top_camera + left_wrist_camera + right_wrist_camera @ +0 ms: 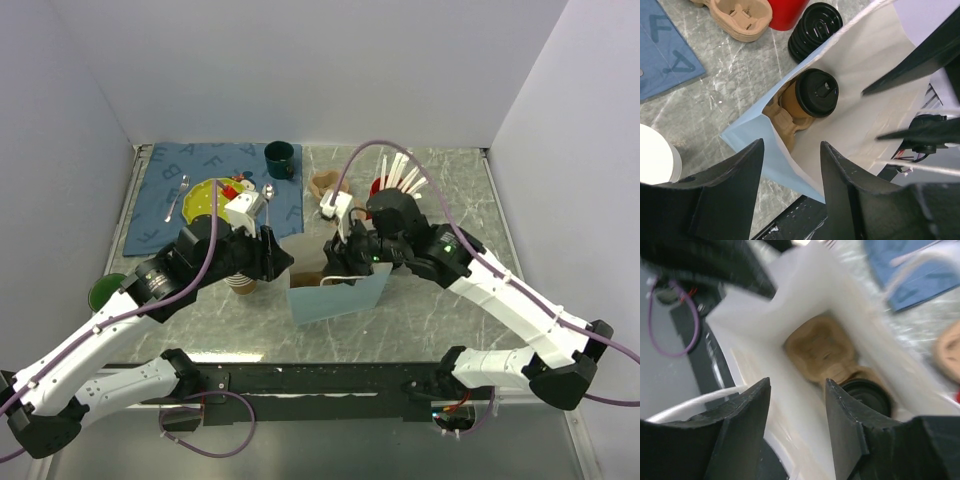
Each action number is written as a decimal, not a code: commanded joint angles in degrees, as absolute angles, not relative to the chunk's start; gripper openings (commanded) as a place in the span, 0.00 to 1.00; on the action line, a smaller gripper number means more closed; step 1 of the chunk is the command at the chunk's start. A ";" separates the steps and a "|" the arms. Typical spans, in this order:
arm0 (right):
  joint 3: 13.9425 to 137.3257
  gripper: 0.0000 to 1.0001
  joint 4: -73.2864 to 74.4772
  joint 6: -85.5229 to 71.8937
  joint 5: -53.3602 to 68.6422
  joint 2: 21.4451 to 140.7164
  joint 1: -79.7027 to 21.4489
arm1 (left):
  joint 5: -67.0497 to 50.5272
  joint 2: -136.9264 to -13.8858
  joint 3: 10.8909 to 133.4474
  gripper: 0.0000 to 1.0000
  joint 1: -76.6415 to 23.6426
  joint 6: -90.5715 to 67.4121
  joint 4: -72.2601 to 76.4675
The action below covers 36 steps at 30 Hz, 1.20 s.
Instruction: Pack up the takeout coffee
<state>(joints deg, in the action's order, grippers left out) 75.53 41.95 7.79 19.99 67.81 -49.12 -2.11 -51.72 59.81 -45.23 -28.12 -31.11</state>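
Coffee [815, 94]: black lid on, upright in a pulp carrier [782, 117] at the bottom of the bag [875, 75]; bag at centre of table [420, 325], mouth open; left gripper [791, 149]: at bag's 10 o'clock, over the rim, jaws about half apart, holding nothing; right gripper [797, 385]: at bag's 1 o'clock, above the mouth, jaws likewise apart, empty; step, as judged: coffee loaded, grippers released; next move calls for a straight lift clear of walls and handle [695, 402], lest the bag tip.
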 commanded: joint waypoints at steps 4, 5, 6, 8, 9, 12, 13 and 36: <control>81.91 0.53 37.00 4.31 11.69 66.27 -48.25 | -0.35 -50.98 63.63 0.56 -45.09 -26.54 -30.76; 82.00 0.51 36.65 4.22 10.99 66.01 -48.25 | -0.18 -50.89 64.15 0.57 -45.00 -26.46 -30.94; 82.18 0.51 36.30 4.04 10.73 65.92 -48.08 | -0.18 -50.80 64.42 0.57 -45.00 -26.28 -31.02; 82.09 0.50 34.99 3.52 9.68 64.87 -48.16 | -0.18 -50.63 64.95 0.58 -45.00 -25.84 -31.11; 81.92 0.49 33.68 3.34 8.80 64.60 -48.16 | -0.18 -50.54 65.13 0.58 -45.00 -25.58 -31.37; 81.74 0.49 31.91 2.20 5.03 63.99 -48.16 | -0.18 -50.19 65.83 0.61 -45.09 -25.05 -31.64; 81.74 0.48 31.21 1.76 3.36 63.72 -48.16 | -0.18 -50.01 65.92 0.62 -45.00 -24.96 -31.73; 112.06 0.54 53.96 -11.60 -5.84 90.52 -20.49 | 8.79 -45.17 73.04 0.97 -45.09 -19.86 -38.49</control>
<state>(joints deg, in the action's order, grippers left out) 109.91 42.81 -5.58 -13.15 87.18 -24.05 5.67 -45.52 70.11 -45.19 -21.30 -35.51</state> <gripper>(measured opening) 0.521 0.967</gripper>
